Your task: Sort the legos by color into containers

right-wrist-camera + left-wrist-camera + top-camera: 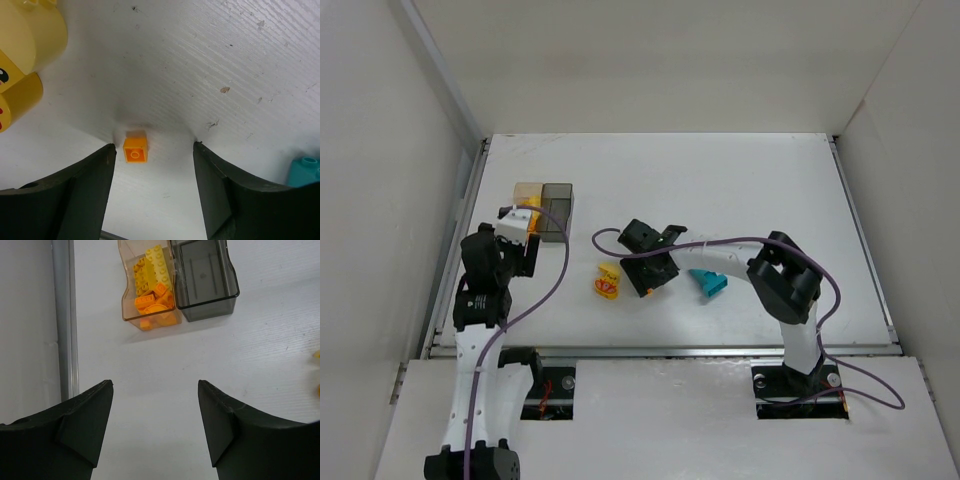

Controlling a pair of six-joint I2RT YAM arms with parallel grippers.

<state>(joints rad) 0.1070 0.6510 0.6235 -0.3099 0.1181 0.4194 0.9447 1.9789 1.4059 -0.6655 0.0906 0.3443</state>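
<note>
- I see the amber box (123, 295) and the smoky grey box (205, 275) standing side by side, walls touching, at the far left of the white table (770, 180);
- the amber one holds a heap of yellow and orange legos (152, 287) (studs facing all ways);
- a tiny orange brick (135, 148) lies alone on the table, one stud showing;
- the yellow piece with red marks (607, 281) lies to its left; the teal block (711, 284) lies to its right, apart.

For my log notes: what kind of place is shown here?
Probably a robot test cell in a lab: a white table walled by plain white panels, with two small containers and loose legos for sorting.
</note>
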